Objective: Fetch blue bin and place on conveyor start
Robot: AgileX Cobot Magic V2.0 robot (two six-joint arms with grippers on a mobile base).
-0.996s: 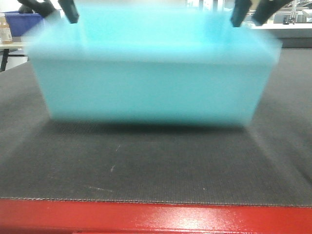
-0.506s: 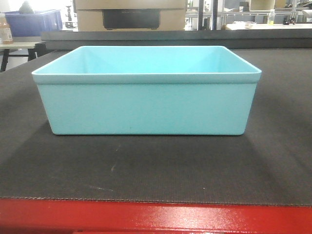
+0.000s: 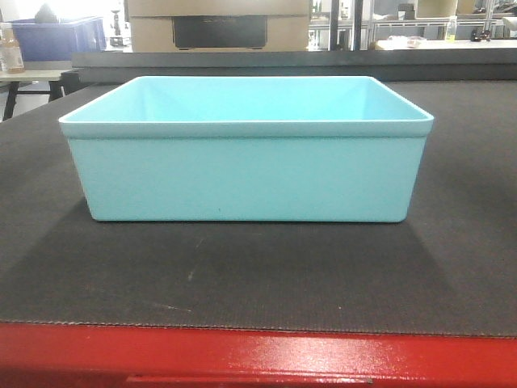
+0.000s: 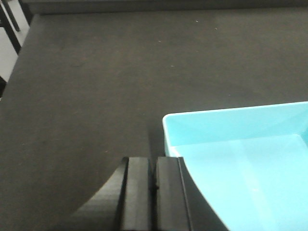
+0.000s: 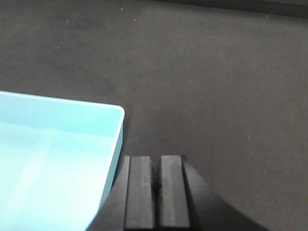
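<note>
The blue bin [image 3: 242, 178] stands upright and empty on the conveyor start [image 3: 283, 275], a dark grey textured belt behind a glossy red front edge [image 3: 258, 356]. No gripper shows in the front view. In the left wrist view my left gripper [image 4: 155, 161] is shut and empty above the belt [image 4: 96, 72], just outside the blue bin's [image 4: 240, 163] left far corner. In the right wrist view my right gripper [image 5: 157, 159] is shut and empty above the belt [image 5: 216, 72], just right of the blue bin's [image 5: 53, 159] right far corner. Neither gripper touches the bin.
A dark raised ledge [image 3: 242, 61] closes the far end of the belt. Behind it stand a beige machine housing [image 3: 218, 24], a dark blue bin [image 3: 56, 36] and a table with a bottle [image 3: 10, 48] at the left, and metal shelving [image 3: 420, 20] at the right.
Two seconds ago both grippers held the bin's side rims as it moved, blurred, over the belt. They have let go and left the front view; the bin now rests still.
</note>
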